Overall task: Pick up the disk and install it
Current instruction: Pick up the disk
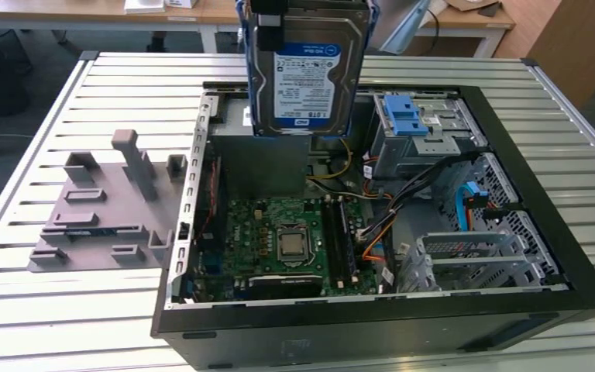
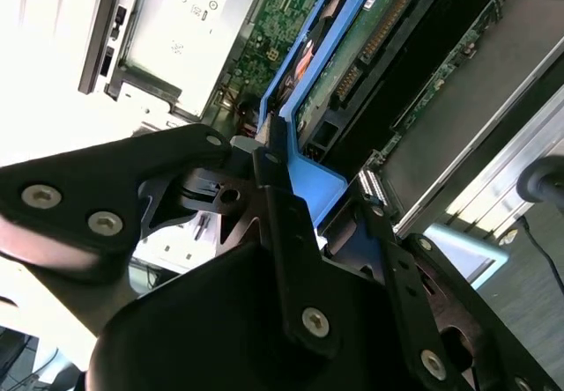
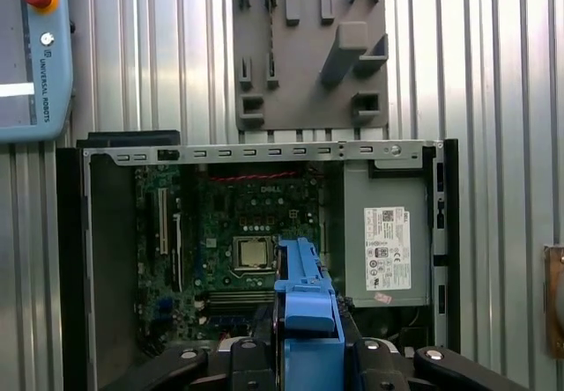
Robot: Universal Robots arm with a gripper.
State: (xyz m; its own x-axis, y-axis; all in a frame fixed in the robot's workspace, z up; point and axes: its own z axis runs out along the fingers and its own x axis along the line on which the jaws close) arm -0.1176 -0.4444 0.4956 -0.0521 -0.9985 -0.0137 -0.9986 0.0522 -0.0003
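Exterior view, over a slatted metal desk (image 1: 29,294): an open computer case (image 1: 380,329) lies on its side, its circuit board (image 1: 276,232) exposed, apparently so parts can go in from above. Beside it, on the exterior view's left, sits a grey holder plate (image 1: 101,209) with upright pegs, seemingly a rest for loose parts. The disk (image 1: 303,70) hangs in the air above the case's far end, near the grey drive cage (image 1: 411,116) with blue tabs. Its label faces the camera and its long edge stands upright, likely to suit an end-first fit. It is a flat silver drive with a white-and-blue label and blue plastic rails; the second wrist view shows its green underside. There the tool (image 2: 322,188) is clamped narrow on the blue rail end, holding the disk clear of everything.
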